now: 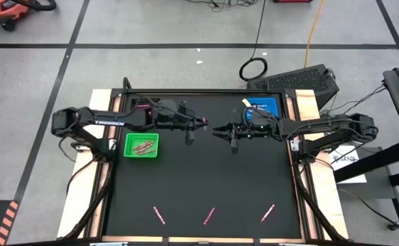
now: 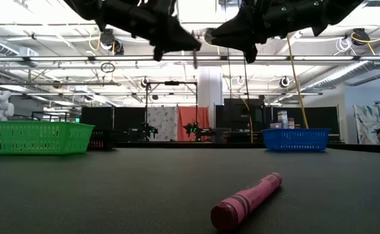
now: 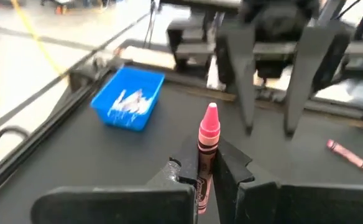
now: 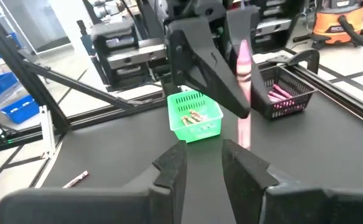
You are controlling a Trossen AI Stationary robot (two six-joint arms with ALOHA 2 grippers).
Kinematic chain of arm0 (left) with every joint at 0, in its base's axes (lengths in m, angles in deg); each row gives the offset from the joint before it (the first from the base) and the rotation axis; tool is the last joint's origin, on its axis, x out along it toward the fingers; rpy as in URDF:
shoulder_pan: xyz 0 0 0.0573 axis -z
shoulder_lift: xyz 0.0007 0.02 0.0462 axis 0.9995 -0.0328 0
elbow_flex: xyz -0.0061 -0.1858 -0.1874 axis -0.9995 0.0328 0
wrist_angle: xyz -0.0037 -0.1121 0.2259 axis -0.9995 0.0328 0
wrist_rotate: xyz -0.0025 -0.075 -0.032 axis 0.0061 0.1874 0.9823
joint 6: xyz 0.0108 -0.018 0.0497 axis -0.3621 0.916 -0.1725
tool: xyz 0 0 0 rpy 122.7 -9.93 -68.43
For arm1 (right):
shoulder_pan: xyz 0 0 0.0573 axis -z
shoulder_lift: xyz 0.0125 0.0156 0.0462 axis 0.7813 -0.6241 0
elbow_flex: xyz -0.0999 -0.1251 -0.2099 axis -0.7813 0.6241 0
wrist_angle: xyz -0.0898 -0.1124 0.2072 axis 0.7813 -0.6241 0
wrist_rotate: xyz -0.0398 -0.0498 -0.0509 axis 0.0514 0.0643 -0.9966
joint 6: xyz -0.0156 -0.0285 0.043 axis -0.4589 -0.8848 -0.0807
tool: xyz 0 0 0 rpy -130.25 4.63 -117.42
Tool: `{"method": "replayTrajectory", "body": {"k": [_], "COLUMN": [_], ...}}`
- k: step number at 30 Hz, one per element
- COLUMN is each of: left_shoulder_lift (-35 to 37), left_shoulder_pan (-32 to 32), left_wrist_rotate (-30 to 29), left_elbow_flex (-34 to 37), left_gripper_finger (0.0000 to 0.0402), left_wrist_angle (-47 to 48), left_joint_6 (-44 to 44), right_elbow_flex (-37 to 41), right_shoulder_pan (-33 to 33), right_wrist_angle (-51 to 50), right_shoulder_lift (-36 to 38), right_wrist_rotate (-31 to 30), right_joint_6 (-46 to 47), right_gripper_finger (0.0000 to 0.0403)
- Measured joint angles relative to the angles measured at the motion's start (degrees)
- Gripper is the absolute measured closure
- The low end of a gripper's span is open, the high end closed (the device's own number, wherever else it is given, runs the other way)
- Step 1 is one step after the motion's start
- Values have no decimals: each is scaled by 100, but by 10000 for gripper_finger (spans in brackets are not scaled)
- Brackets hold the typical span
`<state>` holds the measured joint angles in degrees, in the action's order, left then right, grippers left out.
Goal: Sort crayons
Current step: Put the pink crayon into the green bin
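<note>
Left end effector (image 1: 203, 123): raised above the middle of the desk, fingers pressed onto a pink crayon (image 3: 207, 134), pinching it by its lower half so the pointed tip faces up.
Right end effector (image 1: 218, 129): raised above the desk, facing the left one tip to tip; its fingers (image 4: 172, 163) are spread with a clear gap between them and nothing in it; the held crayon stands just beyond them in the right wrist view.
Desk (image 1: 206, 178): black mat inside a wooden frame.
Loose crayons (image 1: 210, 216): three pink ones lie well apart in a row along the near edge of the desk; the middle one fills the foreground of the low view, lying flat.
Green tray (image 1: 142, 146): on the left side of the desk, under the left arm, with several reddish-brown crayons inside.
Blue tray (image 1: 262, 105): at the far right corner, partly under the right arm, holding pale crayons.
Black basket (image 4: 287, 93): at the far left corner, behind the left arm, with pink crayons inside.
Surroundings: grey floor with black tape lines; a coiled black cable (image 1: 253, 68) beyond the desk.
</note>
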<state>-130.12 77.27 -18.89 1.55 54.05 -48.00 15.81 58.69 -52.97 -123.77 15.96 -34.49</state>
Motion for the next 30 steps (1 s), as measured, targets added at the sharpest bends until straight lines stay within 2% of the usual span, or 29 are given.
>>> {"method": "replayTrajectory", "body": {"k": [11, 17, 23, 30], "left_shoulder_lift": [813, 1182, 1384, 1383], "left_shoulder_pan": [-579, -940, -1355, -1937], "left_wrist_rotate": [-249, -668, -903, -925], "left_elbow_flex": [2, 2, 2, 2], "left_gripper_finger": [385, 385, 385, 386], "left_wrist_angle": [2540, 3647, 4424, 4801], "left_joint_6": [-394, -767, -1182, -1475], "right_elbow_flex": [0, 0, 0, 2], "right_shoulder_pan": [4, 6, 6, 6], "right_wrist_angle": [-2, -4, -92, -178], "right_shoulder_lift": [-1, -1, -1, -1], "right_wrist_rotate": [-11, -22, -24, -24], "right_joint_6": [-4, -16, -21, -15], "right_gripper_finger": [314, 314, 314, 314]}}
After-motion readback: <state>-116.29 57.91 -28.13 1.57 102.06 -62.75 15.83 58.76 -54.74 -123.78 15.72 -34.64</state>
